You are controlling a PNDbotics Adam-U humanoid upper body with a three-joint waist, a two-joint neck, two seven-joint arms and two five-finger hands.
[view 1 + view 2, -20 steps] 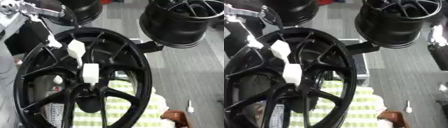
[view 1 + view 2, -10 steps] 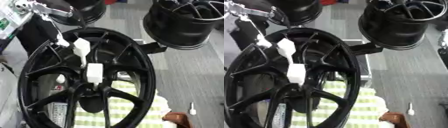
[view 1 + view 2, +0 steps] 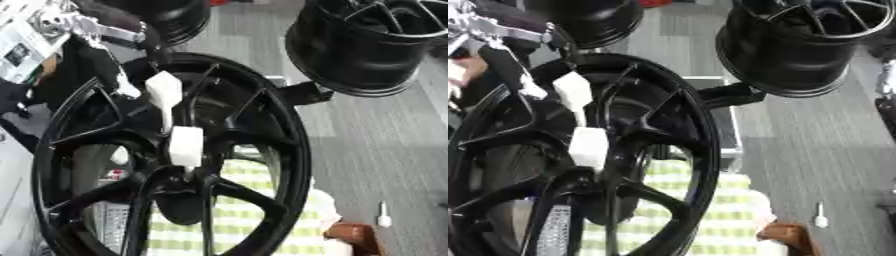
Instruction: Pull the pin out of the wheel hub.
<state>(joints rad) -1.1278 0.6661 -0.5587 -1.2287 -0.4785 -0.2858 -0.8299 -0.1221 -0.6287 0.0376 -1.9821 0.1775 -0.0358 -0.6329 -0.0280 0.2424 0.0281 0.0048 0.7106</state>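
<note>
So the big black wheel hub (image 3: 175, 165) takes up most of the view, standing tilted with its spokes meeting at the centre. Behind it, upper right, a second black rim (image 3: 372, 42) lies with its barrel facing the camera, spokes visible inside it, and a third dark rim (image 3: 166, 17) peeks in at the top. A green-and-white checked cloth (image 3: 262, 220) shows through the lower spokes. The left hand (image 3: 153, 90) comes in from the upper left, its white-tipped fingers reaching down along a spoke toward the centre; two white cube-headed pins stand at the hub's middle. I can't tell whether it's clamped on anything. A small white stick-like thing (image 3: 382, 215) lies on the grey floor (image 3: 385, 145), lower right.
</note>
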